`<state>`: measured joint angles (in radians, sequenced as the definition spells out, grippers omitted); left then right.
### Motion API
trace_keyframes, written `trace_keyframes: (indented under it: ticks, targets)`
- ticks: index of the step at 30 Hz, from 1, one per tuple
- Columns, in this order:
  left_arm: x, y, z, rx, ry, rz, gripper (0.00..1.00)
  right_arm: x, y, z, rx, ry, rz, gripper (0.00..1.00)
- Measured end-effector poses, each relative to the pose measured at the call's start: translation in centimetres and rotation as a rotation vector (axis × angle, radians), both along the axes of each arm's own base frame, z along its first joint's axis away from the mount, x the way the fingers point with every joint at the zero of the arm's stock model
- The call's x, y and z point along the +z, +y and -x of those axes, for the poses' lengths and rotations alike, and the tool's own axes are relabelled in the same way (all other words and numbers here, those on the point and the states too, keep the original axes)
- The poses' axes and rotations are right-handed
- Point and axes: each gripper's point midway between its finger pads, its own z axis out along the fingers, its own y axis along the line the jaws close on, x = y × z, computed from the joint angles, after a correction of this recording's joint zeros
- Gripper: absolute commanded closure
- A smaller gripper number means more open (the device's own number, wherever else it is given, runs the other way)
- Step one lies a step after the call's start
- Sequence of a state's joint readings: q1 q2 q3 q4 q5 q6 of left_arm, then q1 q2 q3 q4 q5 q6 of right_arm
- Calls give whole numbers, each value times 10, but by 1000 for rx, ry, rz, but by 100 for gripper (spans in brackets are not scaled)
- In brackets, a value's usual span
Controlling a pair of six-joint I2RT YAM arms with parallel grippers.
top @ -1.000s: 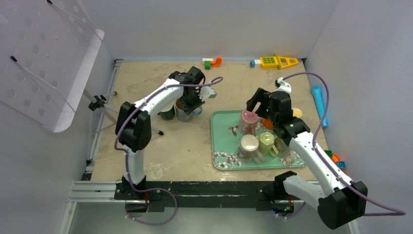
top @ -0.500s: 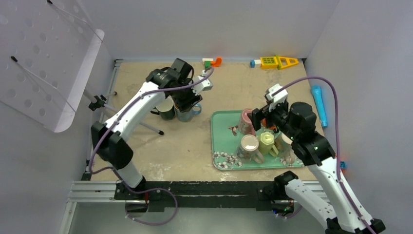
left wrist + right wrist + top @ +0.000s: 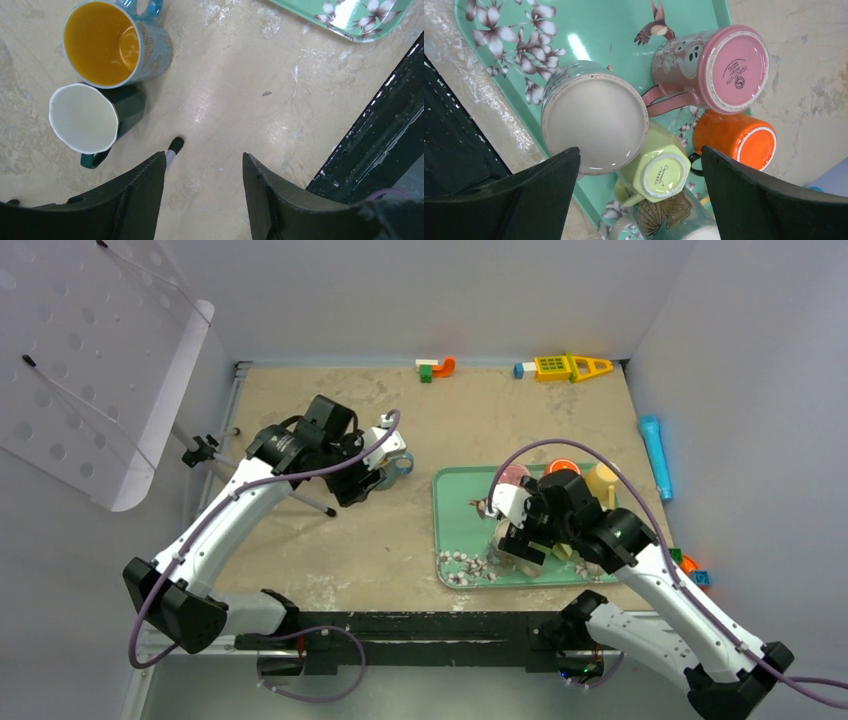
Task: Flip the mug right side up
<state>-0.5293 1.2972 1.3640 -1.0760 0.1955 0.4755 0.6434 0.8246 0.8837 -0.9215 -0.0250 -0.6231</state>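
The sandy table was the largest thing, and the green floral tray lay on its right half. Over the tray's middle hung the right gripper, its jaws spread wide and empty. It straddled from above the pale-bottomed mug, which stood mouth-down on the tray.

That mug looked like glazed ceramic: stiff, fairly heavy, slick and liable to chip. Its handle was partly hidden, so a firm pinch across the wall seemed the likeliest hold.

Room was tight. The tray's raised rim ran close on one side, and a yellow-green mug crowded the other, seemingly touching. A pink mug and an orange mug stood just beyond.

Left of the tray, bare tabletop offered space to swing. There the left gripper hung released, holding nothing, near an upright blue mug and dark green mug.
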Motion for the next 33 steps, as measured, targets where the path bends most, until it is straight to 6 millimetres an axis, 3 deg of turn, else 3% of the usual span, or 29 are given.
trace_keyframes:
  ticks: [9,16,18,22,25,33]
  targets:
    - [4,-6,2,-20,-5,38,38,4,10,-2,50,-2,-4,1]
    - [7,-8,4,-30,-4,55,38,40,-8,19,71,-6,20,1]
    - [8,-9,5,-32,-5,59,38,31,-15,28,70,29,45,2]
    - [11,-9,7,-36,-13,70,38,-13,-30,44,51,142,136,2]
    - [13,-10,9,-43,-13,82,38,-31,-36,42,29,161,180,5]
    - [14,-12,10,-50,-9,91,37,-32,-9,7,7,100,133,26]
